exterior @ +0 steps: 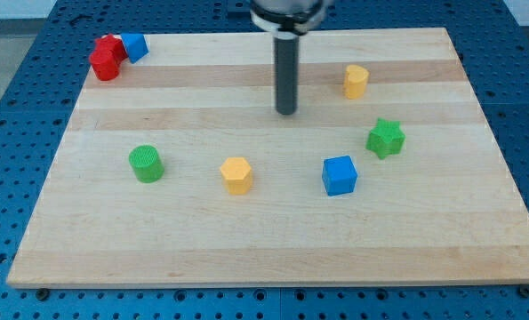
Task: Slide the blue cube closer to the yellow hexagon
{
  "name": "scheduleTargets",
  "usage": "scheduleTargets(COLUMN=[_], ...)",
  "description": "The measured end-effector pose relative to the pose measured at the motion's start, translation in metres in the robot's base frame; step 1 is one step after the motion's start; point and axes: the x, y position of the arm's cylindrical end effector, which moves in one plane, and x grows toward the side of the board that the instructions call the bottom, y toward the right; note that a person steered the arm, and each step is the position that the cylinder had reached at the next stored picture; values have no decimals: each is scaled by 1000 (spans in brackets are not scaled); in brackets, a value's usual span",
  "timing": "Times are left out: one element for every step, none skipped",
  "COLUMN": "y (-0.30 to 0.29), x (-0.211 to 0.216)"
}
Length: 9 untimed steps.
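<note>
The blue cube (pixel 340 175) sits on the wooden board (pixel 264 240), right of centre. The yellow hexagon (pixel 236 175) sits to its left, about a hand's width away, at the same height in the view. My tip (pixel 286 112) stands above and between them, nearer the view's top, touching neither block. The rod comes down from the view's top edge.
A green cylinder (pixel 145 164) stands at the left. A green star (pixel 386 138) is up and right of the blue cube. A second yellow block (pixel 356 81) is at the upper right. Two red blocks (pixel 107 59) and a small blue block (pixel 135 46) crowd the top left corner.
</note>
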Motion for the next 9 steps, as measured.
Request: scheduleTargets(y=[42, 91, 144, 203, 222, 223, 234, 241, 243], x=[8, 1, -1, 12, 28, 29, 52, 86, 136])
